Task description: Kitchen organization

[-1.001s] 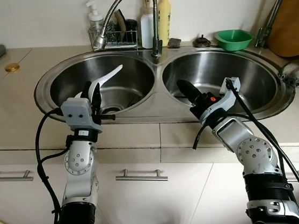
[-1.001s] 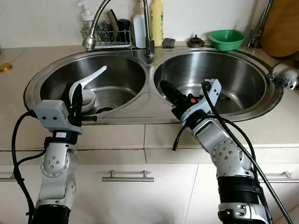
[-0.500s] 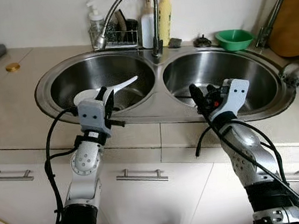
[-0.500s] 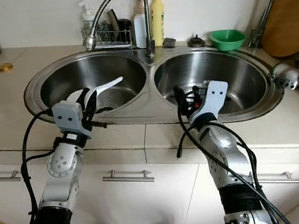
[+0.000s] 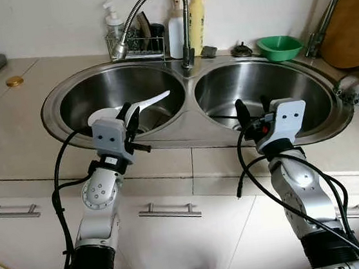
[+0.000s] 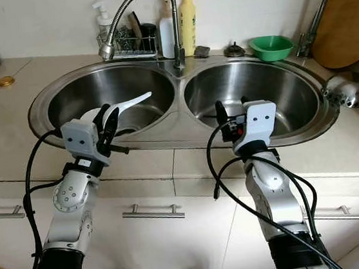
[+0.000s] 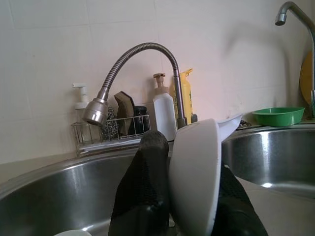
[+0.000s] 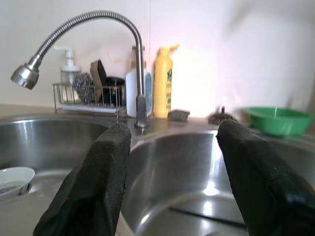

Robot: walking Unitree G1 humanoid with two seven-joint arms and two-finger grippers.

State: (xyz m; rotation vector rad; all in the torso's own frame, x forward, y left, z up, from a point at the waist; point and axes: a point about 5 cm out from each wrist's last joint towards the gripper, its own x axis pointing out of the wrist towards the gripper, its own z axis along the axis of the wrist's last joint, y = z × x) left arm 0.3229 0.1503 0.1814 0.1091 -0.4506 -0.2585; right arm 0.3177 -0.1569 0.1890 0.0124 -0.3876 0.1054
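1. The left gripper (image 5: 128, 119) pinched a white spoon (image 5: 143, 103) by its bowl above the near rim of the left sink basin (image 5: 90, 93).
2. The spoon's handle ran up and rightward toward the faucet (image 5: 183, 23).
3. The right gripper (image 5: 252, 109) stood with fingers spread wide and empty, over the right basin (image 5: 305, 94).

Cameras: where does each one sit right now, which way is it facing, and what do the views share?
Left eye view: on the head, looking down at the double sink; both silver arms show, left gripper holding a white spoon.
Right eye view: the stereo partner, same scene; right gripper open over the right basin.
Left wrist view: along the left gripper's fingers, facing the faucet and wall.
Right wrist view: along the right gripper's fingers, facing the same wall.
Shared: both wrist views show the faucet, yellow bottle and green bowl.
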